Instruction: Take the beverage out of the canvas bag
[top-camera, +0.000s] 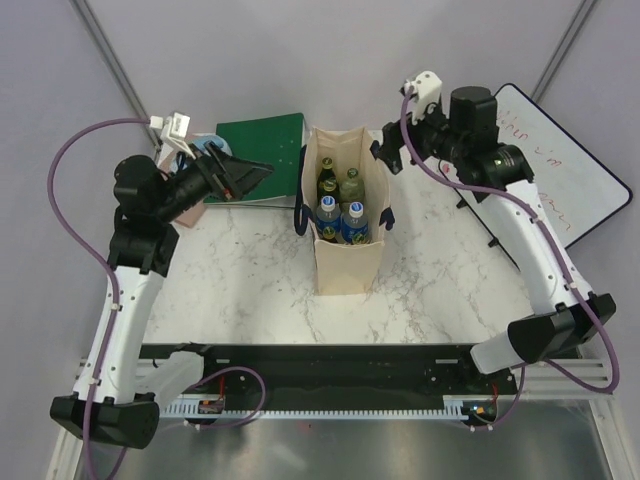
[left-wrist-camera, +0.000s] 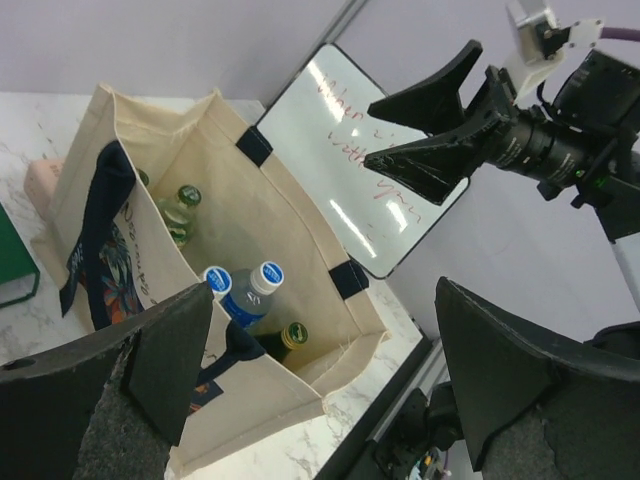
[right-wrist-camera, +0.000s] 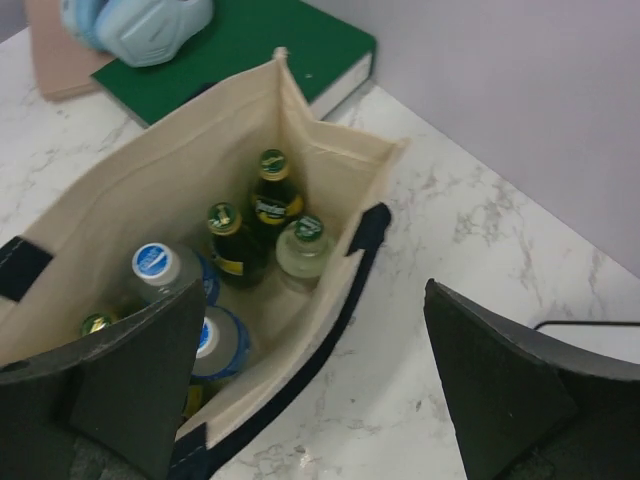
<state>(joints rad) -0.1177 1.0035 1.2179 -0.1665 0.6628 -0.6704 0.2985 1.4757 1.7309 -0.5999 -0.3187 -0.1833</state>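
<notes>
The tall cream-beige canvas bag (top-camera: 345, 268) with navy strap handles (top-camera: 300, 212) stood upright and open-mouthed near the middle of the white marble table (top-camera: 230, 280), with a flat green book (top-camera: 262, 133) just behind it to the left and a red-scribbled whiteboard (top-camera: 565, 175) leaning off to the right. All the beverages were inside it: two clear blue-capped bottles (right-wrist-camera: 152, 262) toward the near end and several green-capped bottles (right-wrist-camera: 270, 190) of dark and pale glass behind them, standing close together on the bag's floor. The left gripper (top-camera: 256, 178) hovered above the table to the left of the bag, and the right gripper (top-camera: 380, 150) hung just beside the bag's upper right rim. Both had their jaws spread wide and held nothing. Neither touched the fabric or a bottle. The task looked to be at its very start, in the approach, with nothing lifted yet. The next move probably called for one arm to tip its fingers downward and descend straight through the narrow mouth. It would then close on a single bottle's neck without catching the soft walls or a handle. The other arm could steady the rim so the bag did not lift or topple with the bottle.
</notes>
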